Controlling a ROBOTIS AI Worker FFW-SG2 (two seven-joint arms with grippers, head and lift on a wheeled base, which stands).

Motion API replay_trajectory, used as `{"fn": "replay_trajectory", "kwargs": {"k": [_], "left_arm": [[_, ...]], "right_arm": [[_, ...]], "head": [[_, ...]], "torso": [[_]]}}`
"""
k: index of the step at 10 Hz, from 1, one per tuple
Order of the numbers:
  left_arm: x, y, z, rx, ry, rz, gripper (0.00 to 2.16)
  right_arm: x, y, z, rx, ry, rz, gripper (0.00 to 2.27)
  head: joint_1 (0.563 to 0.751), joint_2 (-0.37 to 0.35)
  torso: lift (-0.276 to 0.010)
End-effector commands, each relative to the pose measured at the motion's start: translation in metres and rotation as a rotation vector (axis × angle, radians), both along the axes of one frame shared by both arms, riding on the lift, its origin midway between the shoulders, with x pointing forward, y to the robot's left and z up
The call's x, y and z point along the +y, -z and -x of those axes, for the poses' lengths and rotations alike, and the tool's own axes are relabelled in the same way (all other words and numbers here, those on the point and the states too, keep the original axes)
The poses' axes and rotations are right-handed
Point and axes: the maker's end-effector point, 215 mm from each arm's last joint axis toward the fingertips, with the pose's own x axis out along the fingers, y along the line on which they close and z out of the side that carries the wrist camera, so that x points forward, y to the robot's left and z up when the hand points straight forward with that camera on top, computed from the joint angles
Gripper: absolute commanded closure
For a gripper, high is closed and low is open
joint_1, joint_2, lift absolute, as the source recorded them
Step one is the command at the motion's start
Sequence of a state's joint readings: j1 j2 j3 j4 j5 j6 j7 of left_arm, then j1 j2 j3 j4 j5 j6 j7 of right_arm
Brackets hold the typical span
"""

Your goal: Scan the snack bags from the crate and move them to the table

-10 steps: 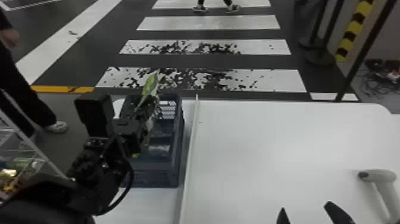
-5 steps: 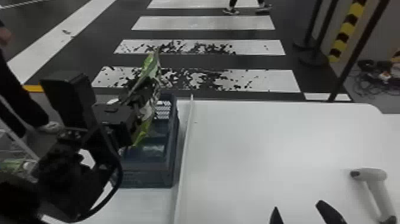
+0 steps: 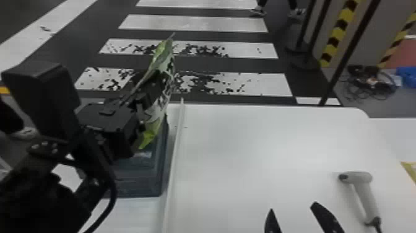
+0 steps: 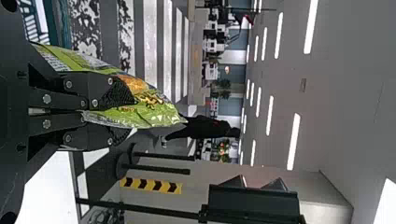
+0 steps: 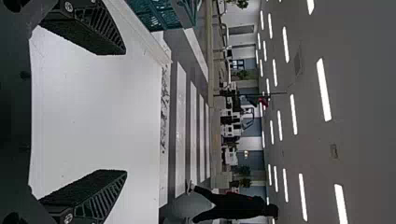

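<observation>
We hold the snack bag (image 3: pixel 163 63), long axis near upright, in the left gripper (image 4: pixel 132 115); the scanner (image 3: pixel 362 180) lies nearer the wide-spread right gripper (image 3: pixel 293 207).

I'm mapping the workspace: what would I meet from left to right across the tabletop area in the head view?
Left gripper → snack bag → white strip → right gripper, jaws apart → handheld scanner → yellow-edged item, cut off, unidentifiable.

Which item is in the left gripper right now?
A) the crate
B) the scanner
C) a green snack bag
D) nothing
C: the left wrist view shows the left gripper with its fingers shut on the green snack bag.
</observation>
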State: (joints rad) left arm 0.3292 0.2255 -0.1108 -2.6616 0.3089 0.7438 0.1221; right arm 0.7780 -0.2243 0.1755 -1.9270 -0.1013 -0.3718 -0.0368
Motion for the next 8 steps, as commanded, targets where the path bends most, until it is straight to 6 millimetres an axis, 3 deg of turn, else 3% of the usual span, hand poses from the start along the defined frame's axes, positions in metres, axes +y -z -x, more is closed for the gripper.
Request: {"fn": "replay_trajectory", "kwargs": {"k": [1,3,5,8], "left_arm": [[-0.018,-0.001,0.005,0.010,0.046,0.016,2.14],[-0.045,-0.002,0.011,0.024,0.121,0.070,2.14],[-0.057,0.004,0.011,0.036,0.137,0.069,2.14],[-0.080,0.051,0.007,0.127,0.170,0.055,2.14]], "right_arm": [[-0.007,-0.001,-0.002,-0.002,0.012,-0.001,0.08],[-0.008,-0.002,-0.002,-0.007,0.019,-0.004,0.08],[-0.008,-0.005,-0.001,-0.017,0.019,-0.008,0.08],[-0.010,-0.009,0.000,-0.035,0.029,-0.019,0.08]], "head": [[0.695,-0.043],[0.695,-0.084],[0.695,-0.127],[0.695,-0.158]], "torso": [[-0.095],[-0.095],[-0.095],[-0.095]]}}
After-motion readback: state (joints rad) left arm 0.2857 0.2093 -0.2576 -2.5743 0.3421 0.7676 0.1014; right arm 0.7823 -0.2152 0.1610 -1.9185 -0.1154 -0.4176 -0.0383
